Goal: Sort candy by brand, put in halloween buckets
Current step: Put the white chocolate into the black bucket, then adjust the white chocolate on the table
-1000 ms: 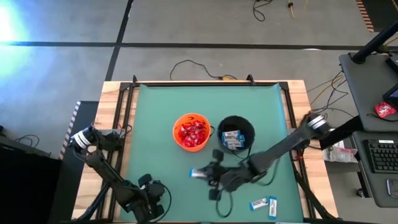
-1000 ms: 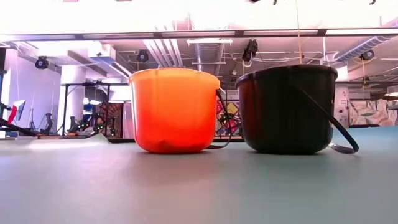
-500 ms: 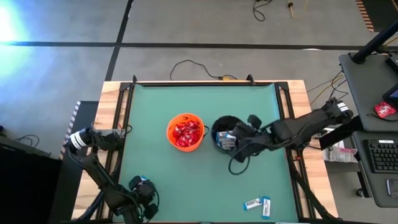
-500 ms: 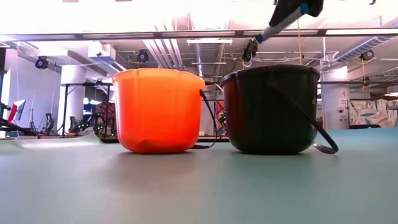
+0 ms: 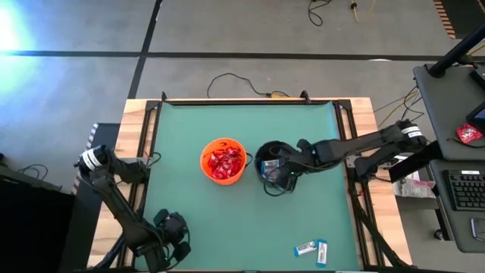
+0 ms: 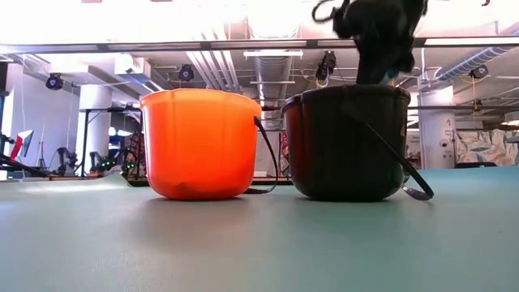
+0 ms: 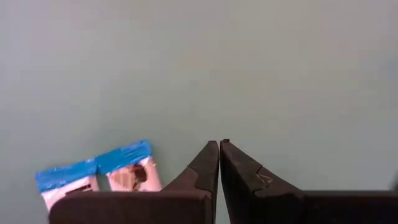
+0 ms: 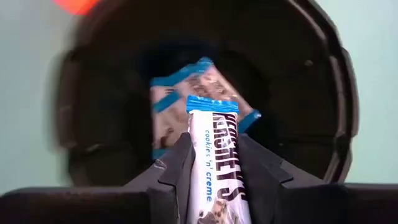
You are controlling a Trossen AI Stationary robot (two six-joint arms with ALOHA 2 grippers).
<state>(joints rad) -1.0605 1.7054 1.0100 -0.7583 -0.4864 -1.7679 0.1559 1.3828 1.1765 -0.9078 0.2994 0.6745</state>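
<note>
The right tool [image 8: 213, 171] hangs over the mouth of the black bucket [image 5: 274, 162], its fingers clamped on a white-and-blue bar [image 8: 214, 155] that points down into the bucket. More of these bars [image 8: 180, 102] lie inside, straight below the tool. The orange bucket [image 5: 223, 160], holding red packets [image 5: 224, 161], stands just beside. The left tool [image 7: 219, 163], pressed fully together and empty, moves low over the desk [image 5: 227, 220] near two loose bars [image 7: 96, 176].

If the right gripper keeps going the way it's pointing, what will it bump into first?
Probably the white-and-blue bars already lying inside the black bucket. The right gripper, holding a bar, points down into the bucket's mouth, though how deep they lie is unclear.
</note>
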